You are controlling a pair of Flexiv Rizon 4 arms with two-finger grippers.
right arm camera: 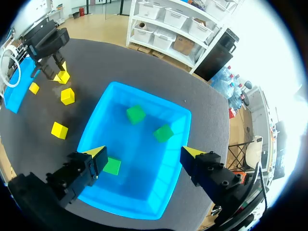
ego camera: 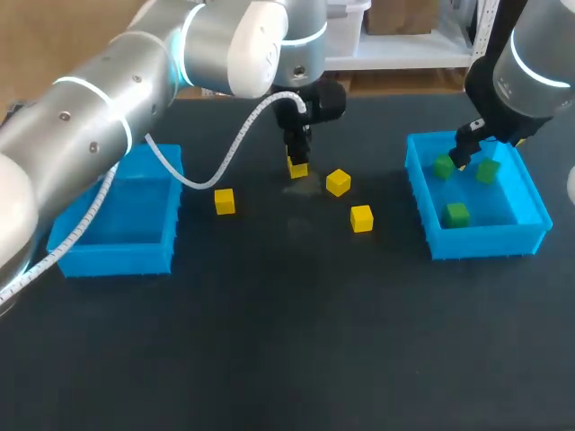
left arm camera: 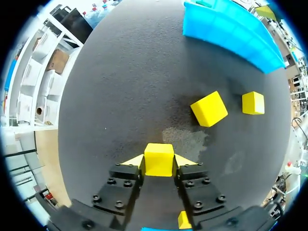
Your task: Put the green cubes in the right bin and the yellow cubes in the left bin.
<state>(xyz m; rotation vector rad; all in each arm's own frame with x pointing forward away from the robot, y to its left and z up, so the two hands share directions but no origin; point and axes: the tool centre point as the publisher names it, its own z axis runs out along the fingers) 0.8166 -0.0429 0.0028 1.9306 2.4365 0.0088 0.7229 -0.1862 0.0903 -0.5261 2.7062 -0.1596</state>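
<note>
Four yellow cubes are outside the bins. One, the held yellow cube, is pinched between the fingers of the left end effector near the middle of the tabletop. Whether it rests on the surface or hangs just above it, I cannot tell. Three loose yellow cubes lie scattered near it, one of them close beside the left bin. These blocks look small, rigid and light, with flat faces that should not crush or roll. A pinch across two opposite faces seems the sound hold, and the fingers appear centred that way. The left arm reaches in past the middle, its wrist pointing straight down. The right arm hangs over the right bin, and the right end effector is spread wide with nothing between its fingers. Three green cubes already lie inside that bin.
</note>
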